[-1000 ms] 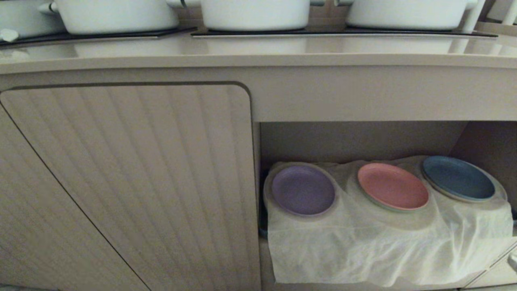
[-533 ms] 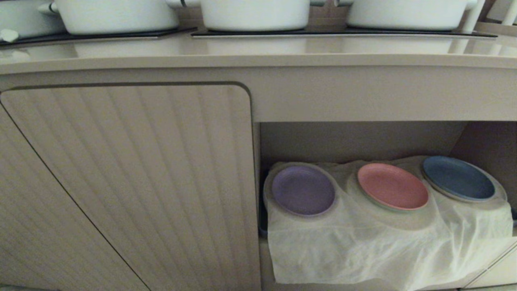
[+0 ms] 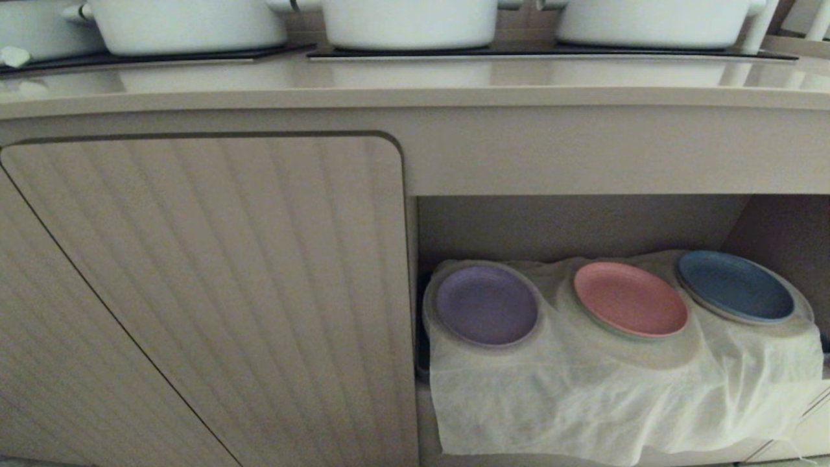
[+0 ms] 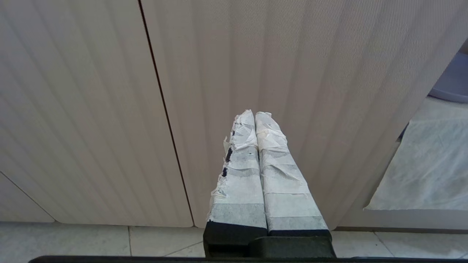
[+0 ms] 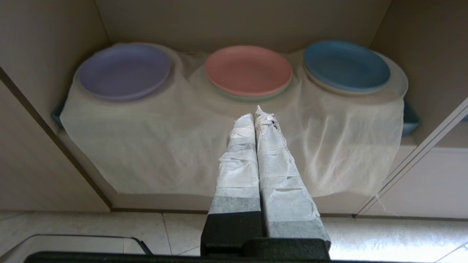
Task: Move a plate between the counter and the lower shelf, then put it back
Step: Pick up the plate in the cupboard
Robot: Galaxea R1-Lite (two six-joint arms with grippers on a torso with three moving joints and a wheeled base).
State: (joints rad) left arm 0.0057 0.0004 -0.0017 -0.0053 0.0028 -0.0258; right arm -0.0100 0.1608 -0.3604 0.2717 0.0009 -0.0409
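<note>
**Lilac plate at rest on the lower shelf, both grippers pressed together**

On the lower shelf [image 3: 583,224], a beige recessed cabinet compartment lined with thin wrinkled white cloth [image 3: 583,408], the round, shallow lilac plastic plate [image 3: 486,305] sat flat on the leftmost of three cloth-covered humps, close to the compartment's left wall. Beside that lilac plate, on the middle hump, lay a round pink plastic plate [image 3: 630,298], and beyond the pink one, farthest from the lilac plate, lay a round blue plastic plate [image 3: 736,285]. The three plates were apart from one another. The cloth draped down over the shelf's front edge below the lilac plate.

Above the lilac plate ran the long, smooth beige bench [image 3: 415,81], carrying white pots [image 3: 408,23] on black glass cooktop panels [image 3: 551,52]. Left of the lilac plate stood a closed beige ribbed cabinet door [image 3: 207,292].

The right gripper [image 5: 257,113] hung in front of the shelf, apart from the lilac plate and aimed nearer the pink one, its tape-wrapped fingers [image 5: 237,160] pressed together and holding nothing. The left gripper [image 4: 255,114] was parked facing the ribbed door, well away from the lilac plate, its taped fingers likewise pressed together and empty.
</note>
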